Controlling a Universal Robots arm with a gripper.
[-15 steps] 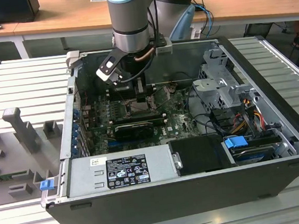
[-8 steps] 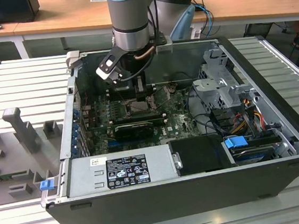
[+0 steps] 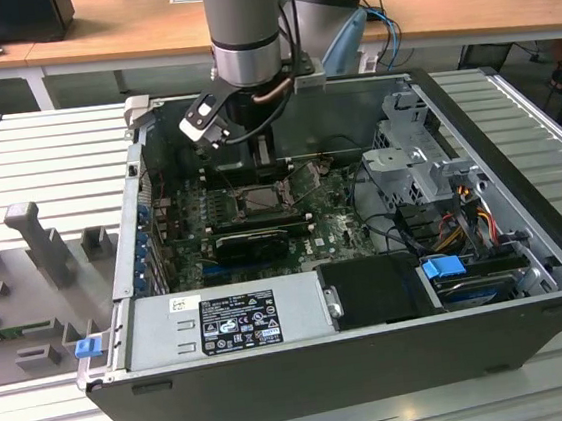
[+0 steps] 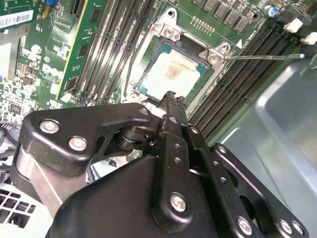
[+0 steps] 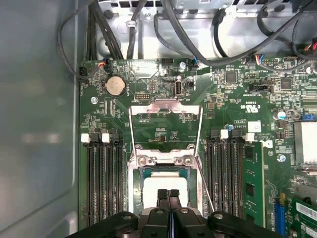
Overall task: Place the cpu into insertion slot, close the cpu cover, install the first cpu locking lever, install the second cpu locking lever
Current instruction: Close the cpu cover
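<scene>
Hand [image 5: 167, 194] closest, pressed together and empty, hanging just over cpu [image 5: 165, 180] seated in insertion slot [image 5: 140, 171]; cpu cover [image 5: 166, 104] lying open beyond. Could scrape or skew cpu if lowered carelessly.

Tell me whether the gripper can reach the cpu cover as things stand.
Probably yes: the cpu cover is swung open past the cpu, nothing over it, and the gripper hovers over the cpu close by.

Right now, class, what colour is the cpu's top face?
Pale silvery-beige with a faint brownish smudge; the cpu shows best in the second wrist view.
</scene>
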